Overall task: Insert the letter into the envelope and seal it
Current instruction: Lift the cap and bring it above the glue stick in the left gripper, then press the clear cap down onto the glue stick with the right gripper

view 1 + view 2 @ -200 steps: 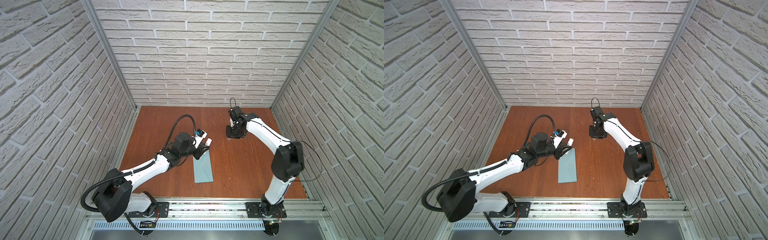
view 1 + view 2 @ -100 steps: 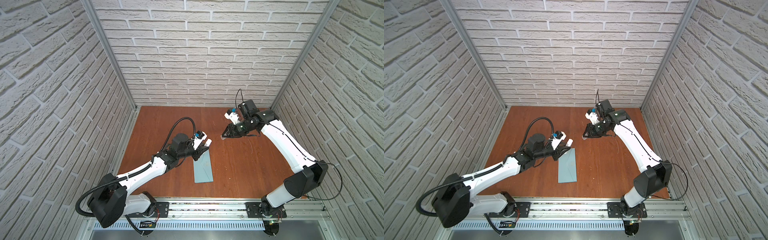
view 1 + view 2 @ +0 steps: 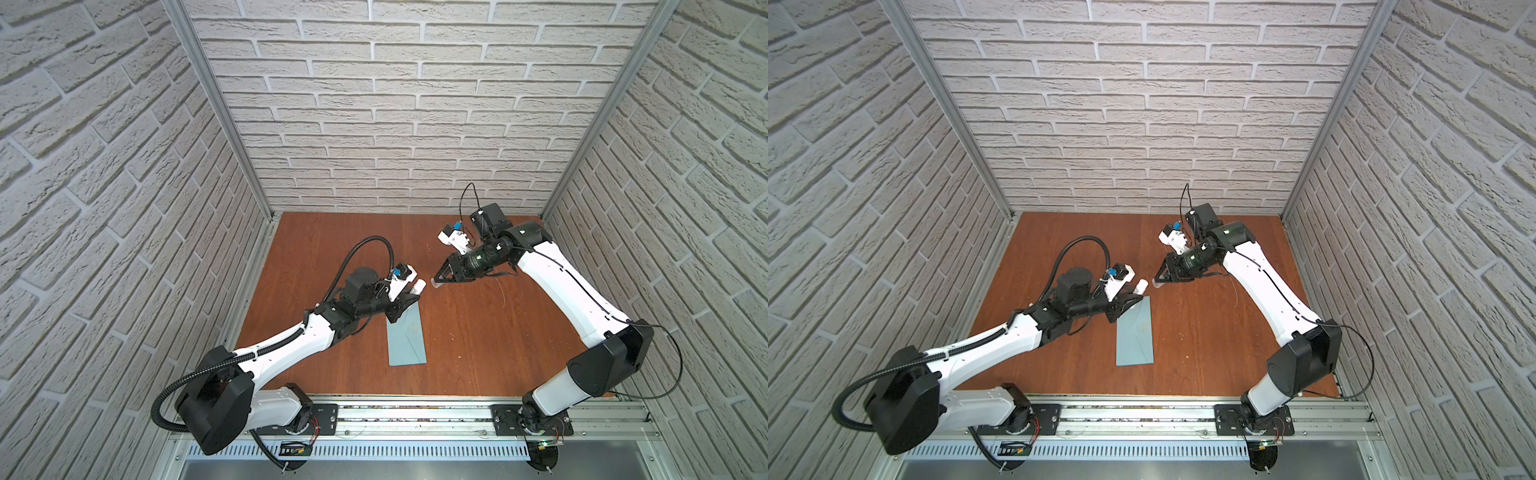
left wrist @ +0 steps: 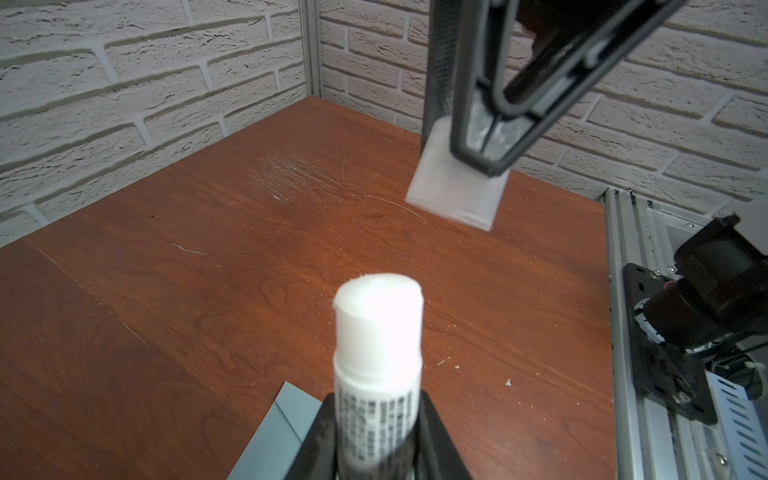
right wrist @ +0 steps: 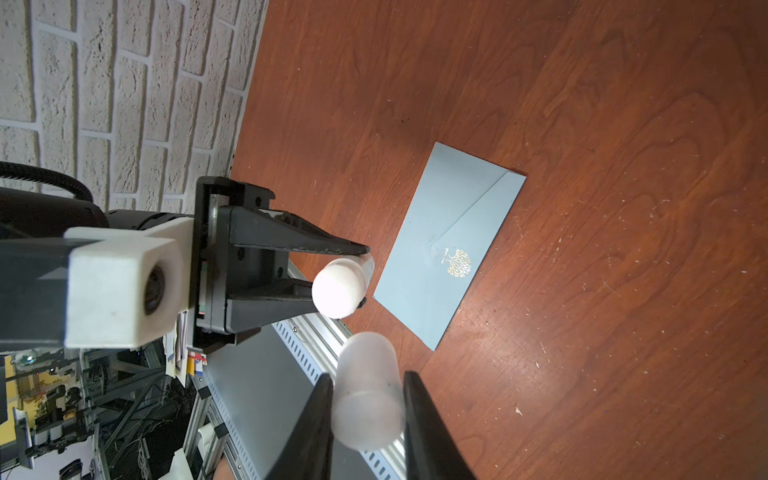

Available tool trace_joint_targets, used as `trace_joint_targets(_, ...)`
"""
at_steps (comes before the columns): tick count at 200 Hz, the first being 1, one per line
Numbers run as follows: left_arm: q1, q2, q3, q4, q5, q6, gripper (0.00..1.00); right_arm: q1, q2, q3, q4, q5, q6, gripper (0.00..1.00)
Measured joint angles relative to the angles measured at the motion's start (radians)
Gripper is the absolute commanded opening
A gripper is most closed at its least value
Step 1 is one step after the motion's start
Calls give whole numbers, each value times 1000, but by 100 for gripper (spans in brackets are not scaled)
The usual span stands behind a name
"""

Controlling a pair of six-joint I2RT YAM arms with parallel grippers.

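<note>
The light blue envelope (image 3: 407, 336) (image 3: 1136, 332) (image 5: 453, 245) lies flat on the wooden table with its flap down; a small gold ornament shows on it. The letter is out of view. My left gripper (image 3: 409, 293) (image 3: 1131, 296) (image 4: 378, 401) is shut on a white glue stick (image 4: 378, 332) (image 5: 336, 289), uncapped, just above the envelope's far end. My right gripper (image 3: 436, 282) (image 3: 1157, 282) (image 5: 368, 376) is shut on a translucent cap (image 5: 368, 399) (image 4: 457, 187). It hangs in the air a short way right of the stick, apart from it.
The brown table (image 3: 478, 340) is walled by white brick on three sides. An aluminium rail (image 3: 415, 415) with both arm bases runs along the front edge. Fine scratches mark the wood at the back.
My right gripper has lifted off the table at the back and swung toward the glue stick, carrying the cap. The left arm has barely moved.
</note>
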Motion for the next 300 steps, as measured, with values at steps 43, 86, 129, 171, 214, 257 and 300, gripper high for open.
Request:
trace_joint_targets(43, -4, 16, 13, -1, 0, 1, 18, 8, 0, -10, 22, -32, 9, 15)
trace_joint_targets(86, -5, 17, 18, 0, 0, 1, 18, 14, 10, -21, 45, -42, 16, 15)
trace_joint_targets(129, -10, 18, 18, 0, 0, 1, 18, 16, 27, -29, 66, -50, 24, 15)
trace_joint_targets(171, -16, 18, 18, 0, 0, 1, 19, 17, 32, -29, 81, -60, 35, 15)
trace_joint_targets(214, -21, 24, 18, -1, 0, 2, 18, 19, 46, -29, 85, -71, 36, 15)
trace_joint_targets(257, -22, 27, 18, -6, -1, 13, 17, 22, 62, -19, 70, -72, 35, 15)
trace_joint_targets(300, -29, 27, 34, -40, -7, 54, 7, 27, 79, 14, 24, -68, 16, 15)
